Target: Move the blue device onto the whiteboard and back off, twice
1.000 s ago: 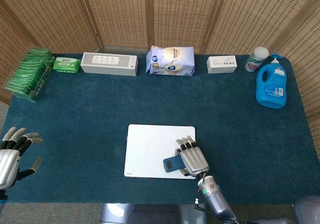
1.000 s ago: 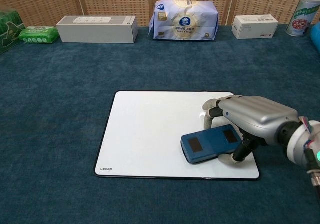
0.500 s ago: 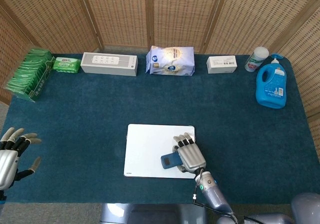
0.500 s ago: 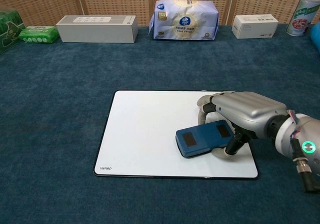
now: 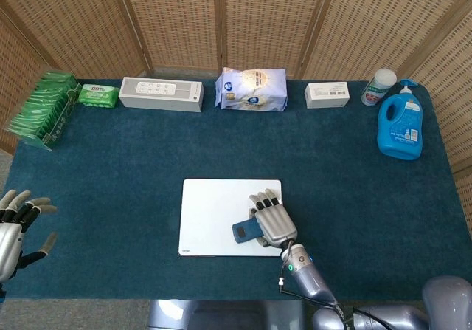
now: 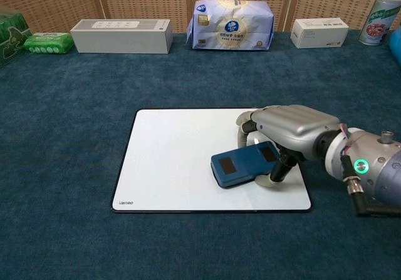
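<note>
The right hand [image 6: 285, 129] gripped the blue device [image 6: 245, 165], its fingers curled over the device's far edge and its thumb against the near edge. The device lay tilted on the right part of the whiteboard [image 6: 169, 161]; whether it touched the board or was held just above it could not be told. In the head view the same hand [image 5: 271, 221] covered only the device's right end, leaving most of it showing over the whiteboard [image 5: 210, 215]. The whiteboard rested flat on the blue tabletop [image 5: 133, 153], near its front edge. The left hand [image 5: 16, 227] hung at the tabletop's front left corner, well apart from the board, with fingers spread and nothing in them. Along the back edge stood a green pack rack [image 5: 43, 108], a green wipes pack [image 5: 97, 94], a long white box [image 5: 161, 94], a tissue pack [image 5: 251, 90], a small white box [image 5: 327, 94], a canister [image 5: 378, 86] and a blue bottle [image 5: 400, 127]. A wicker screen [image 5: 236, 20] stood behind.
</note>
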